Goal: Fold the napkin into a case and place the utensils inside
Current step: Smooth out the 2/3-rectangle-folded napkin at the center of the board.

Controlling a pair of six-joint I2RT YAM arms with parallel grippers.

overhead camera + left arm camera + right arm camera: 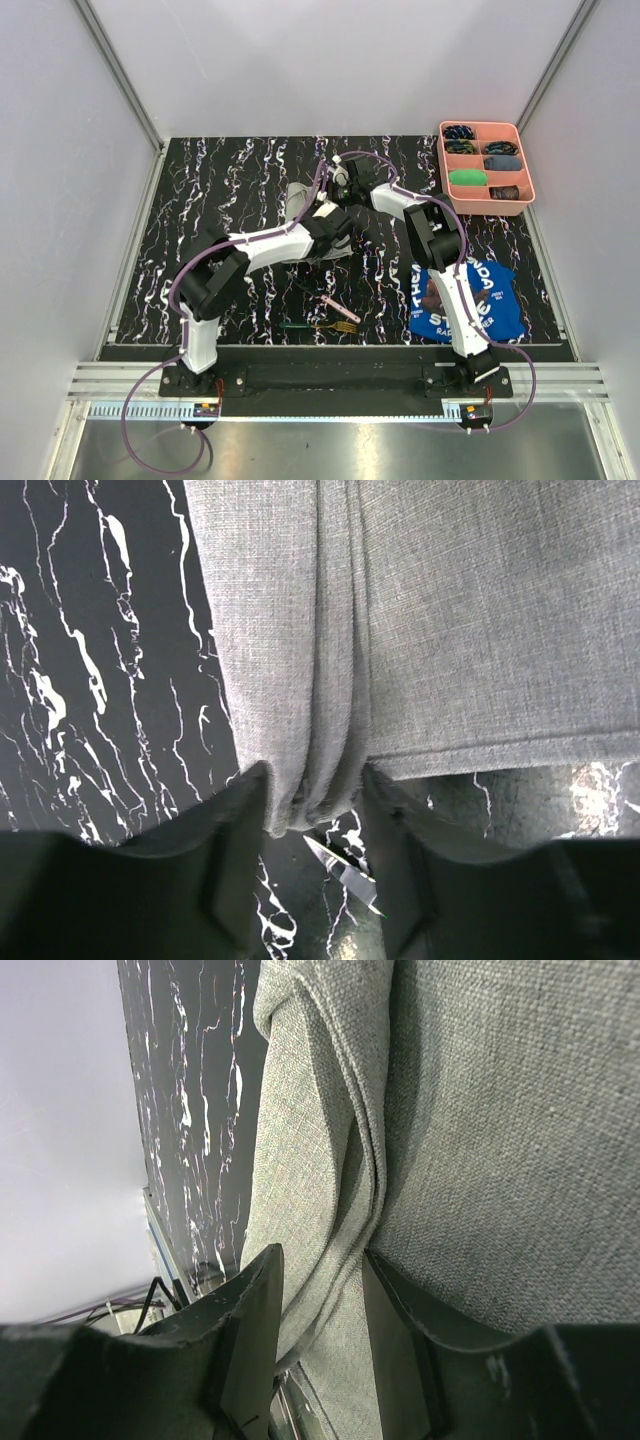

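The napkin (pixel 298 200) lies near the middle of the worktop (pixel 230 190), a little toward 12 o'clock, and in the top view it is largely hidden beneath both arms. The left pincer (pixel 315 792) is closing on the napkin: its jaws are on either side of a bunched pleat at the near hem, and the gathered ridges run off toward 12 o'clock in its wrist view. The right pincer (pixel 320 1275) is partly open around the napkin, its jaws straddling a rolled, layered edge. The utensils are not yet in the cloth. The knife (pixel 330 303) and the fork (pixel 320 326) rest on the worktop at 6 o'clock from the napkin, just beside each other. The blue cloth (pixel 500 300) lies at 4 o'clock and the pink tray (pixel 480 124) at 2 o'clock, both well apart from the work. Handling: the napkin appears thin, light and limp. It will probably not hold a crease unaided and will sag or bunch between two grip points. Take hold at hems or corners, grip all layers of a fold together, and keep the span between the pincers taut. The weave looks coarse enough to resist slipping. The folding step is judged unfinished.
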